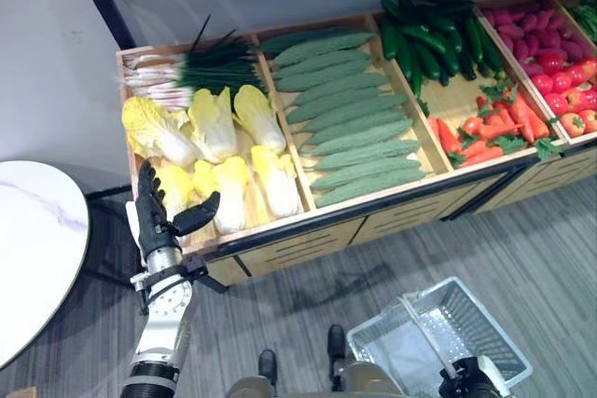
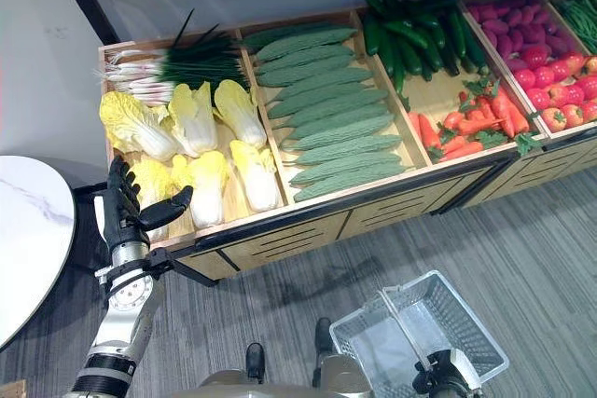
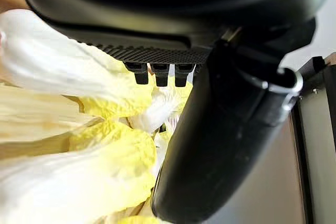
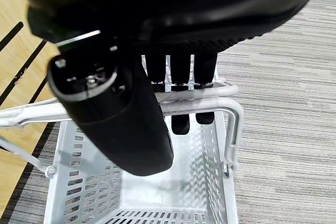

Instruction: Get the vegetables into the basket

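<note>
Right hand (image 4: 131, 114): cut off at the lower edge of both eye views; read it from its own wrist view. There you see the fingers (image 4: 179, 85) curled over the white handle (image 4: 210, 95) of the basket (image 1: 466, 323), thumb below it, so the hand is closed round the handle.
Basket interior: you see only bare white mesh; the far corners are covered by the hand.
Left hand (image 1: 159, 212): held out level at the near left corner of the stand (image 1: 308, 230), fingers nearly straight and pointing forward, thumb spread out to the side. It grips nothing.
Left fingertips (image 3: 157, 74): in the left wrist view you see only short stubs past the palm; whether they touch the leaves you cannot tell.
Cabbages (image 1: 215, 151): pale yellow heads in the leftmost bin, just beyond and beside the left hand.
Nearest cabbage (image 1: 177, 188): directly behind the left fingers, partly hidden by them.
Other bins: spring onions (image 1: 187, 72) behind the cabbages, then bitter gourds (image 1: 350, 123), cucumbers (image 1: 434, 34), carrots (image 1: 490, 128).
Far right bins: red produce, cut off by the frame edge.
Basket position: on the floor, well apart from the cabbages.
</note>
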Tool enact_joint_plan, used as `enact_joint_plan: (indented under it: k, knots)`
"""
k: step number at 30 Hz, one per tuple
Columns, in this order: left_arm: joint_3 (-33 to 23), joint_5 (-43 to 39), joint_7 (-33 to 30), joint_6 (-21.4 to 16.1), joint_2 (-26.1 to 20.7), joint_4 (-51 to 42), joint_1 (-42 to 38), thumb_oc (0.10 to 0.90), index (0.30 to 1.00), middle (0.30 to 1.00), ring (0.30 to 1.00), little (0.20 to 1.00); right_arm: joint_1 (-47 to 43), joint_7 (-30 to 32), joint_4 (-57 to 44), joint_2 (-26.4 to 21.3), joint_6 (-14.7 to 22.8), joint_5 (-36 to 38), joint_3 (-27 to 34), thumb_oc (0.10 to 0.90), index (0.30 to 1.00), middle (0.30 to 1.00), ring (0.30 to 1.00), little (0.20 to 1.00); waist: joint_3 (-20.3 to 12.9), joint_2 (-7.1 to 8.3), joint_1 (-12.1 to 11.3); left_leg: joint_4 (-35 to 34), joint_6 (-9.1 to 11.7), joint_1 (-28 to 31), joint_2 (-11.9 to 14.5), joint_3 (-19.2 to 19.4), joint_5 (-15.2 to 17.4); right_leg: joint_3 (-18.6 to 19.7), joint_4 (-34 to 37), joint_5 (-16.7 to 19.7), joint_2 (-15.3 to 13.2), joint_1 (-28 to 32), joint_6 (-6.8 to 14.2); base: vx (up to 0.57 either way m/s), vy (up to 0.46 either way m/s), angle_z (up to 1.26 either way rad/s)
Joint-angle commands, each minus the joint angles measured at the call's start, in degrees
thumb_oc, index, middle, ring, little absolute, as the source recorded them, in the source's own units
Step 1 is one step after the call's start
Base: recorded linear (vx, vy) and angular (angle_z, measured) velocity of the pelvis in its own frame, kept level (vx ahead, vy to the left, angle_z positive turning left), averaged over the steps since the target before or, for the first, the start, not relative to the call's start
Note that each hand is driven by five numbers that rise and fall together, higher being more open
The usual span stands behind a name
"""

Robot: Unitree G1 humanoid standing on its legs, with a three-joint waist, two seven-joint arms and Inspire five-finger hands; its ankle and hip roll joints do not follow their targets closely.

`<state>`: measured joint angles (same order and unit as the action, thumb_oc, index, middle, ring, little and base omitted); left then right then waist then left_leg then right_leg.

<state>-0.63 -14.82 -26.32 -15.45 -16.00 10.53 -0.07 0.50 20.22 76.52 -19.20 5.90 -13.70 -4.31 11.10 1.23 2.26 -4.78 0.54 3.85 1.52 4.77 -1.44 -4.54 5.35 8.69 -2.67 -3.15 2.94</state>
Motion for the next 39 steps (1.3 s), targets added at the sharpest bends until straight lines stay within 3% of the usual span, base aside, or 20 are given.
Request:
enact_joint_plan:
  k: [1,11,18,23,34,39]
  knots:
    - [-0.54,-0.82,2.22,-5.59,-3.97,-6.0,-3.66,0.9,1.0,1.0,1.0,1.0,-0.77,1.57,1.7,-3.57,0.3,-1.18,-2.45,0.4,0.3,0.3,0.3,0.3,-2.83,2.98,-0.35,-0.22,4.83,-2.53,4.96,-0.97,-1.64,0.87,-0.35,-0.88,-4.97,3.39,4.79,0.0,0.0,0.0]
    - [1.9,1.0,1.37,-4.07,-2.85,-6.18,-3.61,0.9,1.0,1.0,1.0,1.0,-0.8,1.89,1.75,-2.88,0.33,-0.89,-2.7,0.4,0.3,0.3,0.3,0.3,-2.72,2.94,-0.08,-0.22,4.78,-2.26,4.99,-0.78,-1.54,1.21,-0.35,-0.99,-4.76,3.43,4.71,0.0,-0.002,-0.01]
    - [3.13,7.23,-0.91,-1.51,-3.34,-1.65,-3.5,0.9,1.0,1.0,1.0,1.0,-0.84,2.33,1.96,-2.31,0.39,-0.03,-2.67,0.4,0.3,0.3,0.3,0.3,-2.76,3.11,-0.02,-0.22,4.78,-2.18,5.16,-0.65,-1.52,1.15,-0.35,-1.09,-4.57,3.46,4.62,0.0,0.0,0.0]
    - [2.79,12.9,-3.25,1.11,-3.73,0.08,-3.26,0.9,1.0,1.0,1.0,1.0,-0.54,2.9,2.02,-1.82,0.38,0.04,-2.76,0.4,0.3,0.3,0.3,0.3,-3.02,3.28,-0.05,-0.22,4.89,-1.97,5.39,-0.47,-1.38,1.26,-0.35,-1.27,-4.38,3.53,4.55,0.0,0.0,0.0]
    - [6.5,22.32,-0.33,8.96,-5.13,11.82,-5.84,0.9,1.0,1.0,1.0,1.0,-1.13,2.24,0.74,-1.65,0.13,0.1,-4.21,0.4,0.3,0.3,0.3,0.3,-3.3,3.49,1.11,-0.22,5.04,-1.59,5.85,0.6,-1.2,2.07,-0.35,-1.21,-3.82,3.33,4.43,0.0,-0.003,-0.03]
    - [6.24,24.8,-1.37,10.46,-5.51,15.62,-7.46,0.9,1.0,1.0,1.0,1.0,-1.31,1.74,0.13,-1.66,-0.03,-0.45,-4.91,0.4,0.3,0.3,0.3,0.3,-3.63,3.58,1.45,-0.22,5.18,-1.19,6.11,1.14,-0.97,2.48,-0.35,-1.31,-3.58,3.29,4.34,0.02,-0.003,-0.07]
